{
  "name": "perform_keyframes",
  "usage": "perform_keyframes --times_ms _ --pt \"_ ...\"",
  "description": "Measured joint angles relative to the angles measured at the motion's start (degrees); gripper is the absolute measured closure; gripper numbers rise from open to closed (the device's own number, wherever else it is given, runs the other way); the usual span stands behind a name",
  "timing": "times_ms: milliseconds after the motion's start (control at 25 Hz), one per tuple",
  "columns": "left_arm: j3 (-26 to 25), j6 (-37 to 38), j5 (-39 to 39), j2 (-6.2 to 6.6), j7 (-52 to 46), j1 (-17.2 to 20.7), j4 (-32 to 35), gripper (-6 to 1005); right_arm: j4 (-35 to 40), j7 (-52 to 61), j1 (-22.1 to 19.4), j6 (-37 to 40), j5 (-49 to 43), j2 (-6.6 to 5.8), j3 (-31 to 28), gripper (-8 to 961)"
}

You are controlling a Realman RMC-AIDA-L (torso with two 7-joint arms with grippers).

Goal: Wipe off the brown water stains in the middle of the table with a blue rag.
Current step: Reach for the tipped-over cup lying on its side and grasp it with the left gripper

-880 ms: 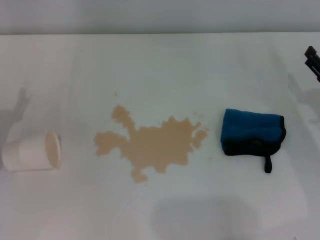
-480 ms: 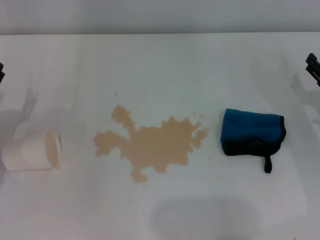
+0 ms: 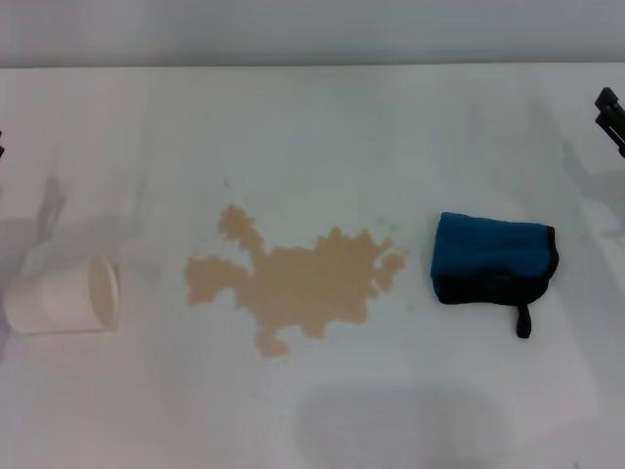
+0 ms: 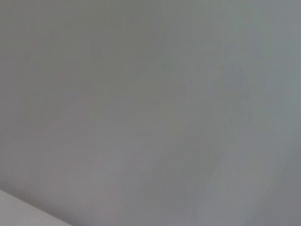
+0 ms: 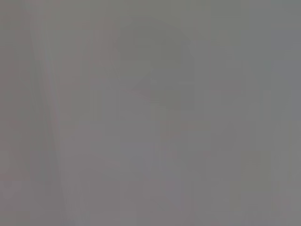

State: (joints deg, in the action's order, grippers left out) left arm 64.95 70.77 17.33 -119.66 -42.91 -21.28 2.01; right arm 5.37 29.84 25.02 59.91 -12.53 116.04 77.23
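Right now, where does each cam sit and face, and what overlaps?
Head view: high on the body, facing forward and down at the table with the brown water stains, blue rag and tipped paper cup; right tool and left tool clip the side edges.
Left wrist view: only blank grey, no body parts.
Right wrist view: the same.
Shared: nothing identifiable.

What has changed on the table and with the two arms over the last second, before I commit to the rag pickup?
Only the arms shifted, slightly. The right gripper at the table's right edge dipped, then came back up. The left gripper edged into sight at the left edge and has since slid a little lower. Nothing was grasped or released. The blue rag, the brown water stains and the paper cup lie where they were on the table.
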Motion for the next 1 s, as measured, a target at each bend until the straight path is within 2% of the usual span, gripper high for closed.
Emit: perform_keyframes --times_ms 200,360,480,560,640,800,840,920,1000 --pt "0.0 -0.1 0.0 -0.07 -1.4 -0.2 -0.1 138 0.7 -0.2 0.2 -0.1 -0.1 -0.22 0.0 119" --pt "0.2 -0.1 0.5 0.32 -6.6 -0.5 0.0 137 1.3 -0.7 0.2 -0.1 0.2 -0.37 -0.3 119" --pt "0.3 0.1 3.2 0.56 -10.1 0.0 1.8 137 1.6 -0.9 -0.1 0.0 0.2 -0.38 -0.3 119" --pt "0.3 0.1 6.5 1.22 -12.9 0.5 3.8 137 1.6 -0.9 -0.3 0.0 0.2 -0.39 -0.4 119" --pt "0.3 -0.5 12.0 3.13 -18.1 0.8 6.2 138 1.6 -0.9 -0.3 -0.2 0.4 -0.39 -0.4 120" --pt "0.4 -1.7 24.5 8.92 -34.1 0.6 11.1 139 1.8 -0.9 -0.4 -0.3 0.7 -0.39 -0.5 120" --pt "0.4 -1.8 27.2 9.99 -37.4 0.6 12.7 139 1.8 -0.9 -0.4 -0.4 0.9 -0.39 -0.6 120" --pt "0.2 -1.8 32.4 11.39 -43.9 1.5 17.4 140 1.8 -0.9 -0.4 -0.5 1.2 -0.38 -0.6 120" --pt "0.0 -1.7 35.6 11.89 -48.0 3.1 23.0 140 1.6 -0.9 -0.4 -0.6 1.4 -0.38 -0.6 120"
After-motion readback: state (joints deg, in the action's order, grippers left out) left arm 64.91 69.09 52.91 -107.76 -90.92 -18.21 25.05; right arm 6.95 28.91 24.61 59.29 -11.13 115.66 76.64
